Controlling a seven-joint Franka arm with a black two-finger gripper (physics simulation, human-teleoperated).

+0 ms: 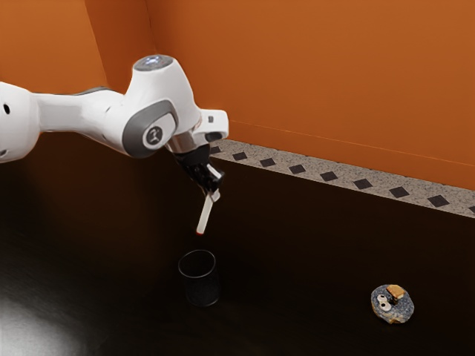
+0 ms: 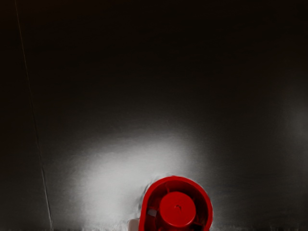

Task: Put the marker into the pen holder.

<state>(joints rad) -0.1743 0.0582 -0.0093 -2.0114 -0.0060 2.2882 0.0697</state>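
- Tool [image 1: 213,187] up in the air above the bench [image 1: 297,252], pinching the marker [image 1: 205,215] near its upper end.
- Marker clear of any support, long axis steep but tilted; red end lowest, leaning toward the exterior view's left. Same red end [image 2: 177,209] close under the hand in the wrist view.
- Pen holder [image 1: 201,280] upright on the bench, well in from the edge along the patterned strip [image 1: 297,170]; round mouth facing up.
- Key relation: holder's mouth lies below the red end, near, with a gap between. Looks roughly lined up in the exterior view; offset in depth cannot be told.
- Step in hand, my reading: bringing marker over mouth, late in the task. Next, probably straighten it, centre it, lower, let go.
- Risk: tilted, the red end could catch the rim.
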